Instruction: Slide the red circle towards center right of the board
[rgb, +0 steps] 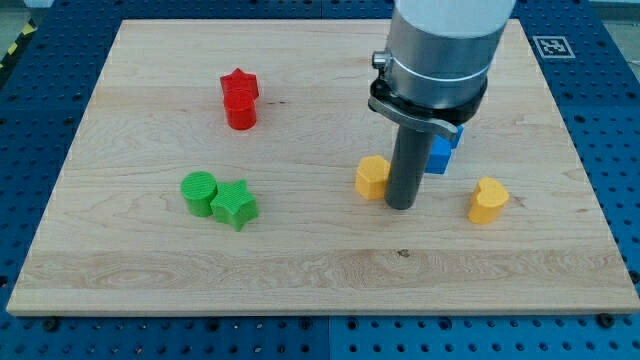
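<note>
Two red blocks are touching near the board's top-left: red star (240, 84) behind, red circle (240, 111) in front. No claw here; my tip (401, 205) is resting beside the yellow block (372, 177). I'm planning a circle-only approach from its left.

Bench (300, 270): pale wood, fine lengthwise grain, a few small dark knots.
Red star (240, 83): solid red.
Red circle (241, 111): solid red, same shade as the star.
Green circle (199, 191): bright green.
Green star (234, 204): bright green, matching the circle.
Yellow block (372, 176): orange-yellow.
Yellow heart (488, 200): orange-yellow, same tone.
Blue block (441, 153): mid blue, mostly hidden.
My tip (401, 205): dark grey rod under a silver-grey housing.
Surround (610, 110): blue, dotted with a regular hole pattern.
</note>
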